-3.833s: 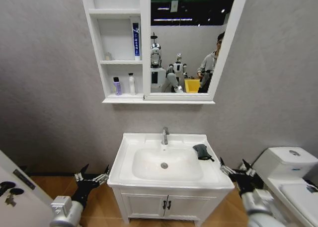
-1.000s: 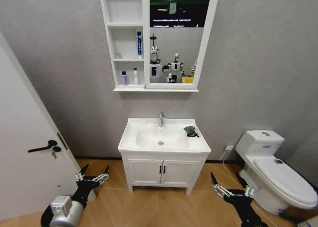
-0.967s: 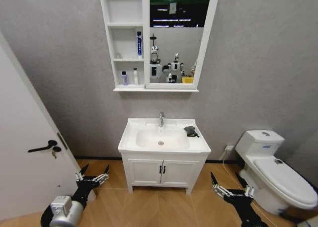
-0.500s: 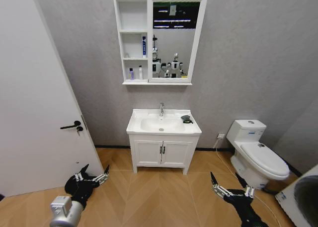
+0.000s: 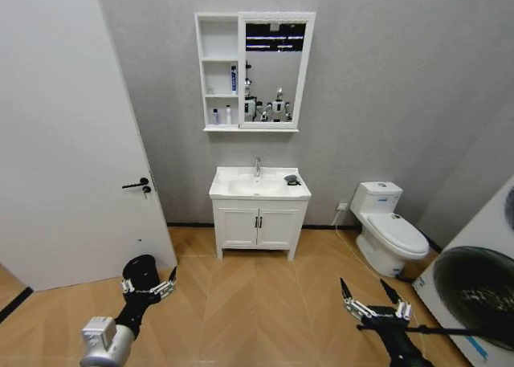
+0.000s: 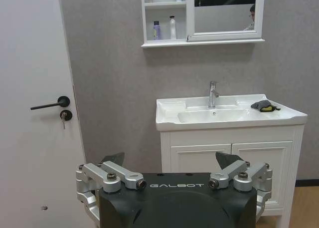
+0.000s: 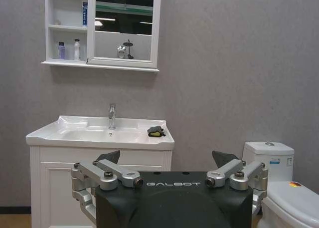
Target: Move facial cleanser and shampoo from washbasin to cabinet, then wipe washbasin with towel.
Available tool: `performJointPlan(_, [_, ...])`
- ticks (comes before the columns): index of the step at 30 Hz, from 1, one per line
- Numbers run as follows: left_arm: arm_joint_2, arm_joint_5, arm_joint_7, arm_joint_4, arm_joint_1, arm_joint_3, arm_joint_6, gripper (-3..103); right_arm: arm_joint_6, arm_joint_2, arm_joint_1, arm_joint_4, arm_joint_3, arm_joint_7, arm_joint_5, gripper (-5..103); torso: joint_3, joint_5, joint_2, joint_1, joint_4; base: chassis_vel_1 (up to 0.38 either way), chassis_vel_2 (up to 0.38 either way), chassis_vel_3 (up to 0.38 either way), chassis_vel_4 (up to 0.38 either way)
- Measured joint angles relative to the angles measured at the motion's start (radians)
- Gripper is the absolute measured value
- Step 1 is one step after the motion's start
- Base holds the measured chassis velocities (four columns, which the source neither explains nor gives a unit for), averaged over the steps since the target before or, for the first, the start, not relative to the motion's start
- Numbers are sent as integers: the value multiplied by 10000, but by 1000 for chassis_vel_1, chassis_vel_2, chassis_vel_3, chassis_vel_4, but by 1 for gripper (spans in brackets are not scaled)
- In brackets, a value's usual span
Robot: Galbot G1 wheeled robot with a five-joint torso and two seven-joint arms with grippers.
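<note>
The left tool (image 5: 148,287) hangs low over the wood floor (image 5: 257,295), its fingers spread wide and grasping nothing; in the left wrist view the same tool (image 6: 175,175) shows both finger pairs splayed apart with bare air between them. The right tool (image 5: 374,304) sits at the same low height on the other side, likewise released and empty, and the right wrist view shows that tool (image 7: 168,174) with its fingers parted the same way. Both tools are well apart from the washbasin (image 5: 259,185), which stands ahead of them and between their two lines of sight, against the grey wall on a white two-door vanity (image 5: 257,229). On the washbasin's flat rim, on the side nearer the right tool, lies the towel (image 5: 292,180), a small dark bundle beside the bowl and clear of the chrome tap (image 5: 257,166); the left wrist view shows the towel (image 6: 263,106) near the far corner of the rim, with a touch of yellow on it. Above the washbasin, higher than either tool, hangs the cabinet (image 5: 218,71) with its open shelves and mirror. On its lowest shelf stand two small bottles side by side, a purple bottle (image 6: 156,30) and a white bottle (image 6: 172,27), and a blue tube (image 5: 233,79) stands upright on the shelf above. Beyond the left tool is a white door (image 5: 72,142) with a black handle; beyond the right tool stands a white toilet (image 5: 389,229).
</note>
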Motion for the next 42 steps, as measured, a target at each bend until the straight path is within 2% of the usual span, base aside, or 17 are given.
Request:
performJointPlan(5, [0,0,0,0,-2,0,0,100,0,-2,2,0,0,0,0,100,4,-2,-5,13,7,-62,60,97,-36])
performJointPlan(10, [1,0,0,0,0,0,0,100,0,-1,1,0,0,0,0,100,0,-3,-2,3,0,-18,27,25,-48])
performJointPlan(42, [0,0,1,0,1,0,0,100,0,-1,0,0,0,0,0,100,-2,-3,1,-3,2,3,-1,-2,2])
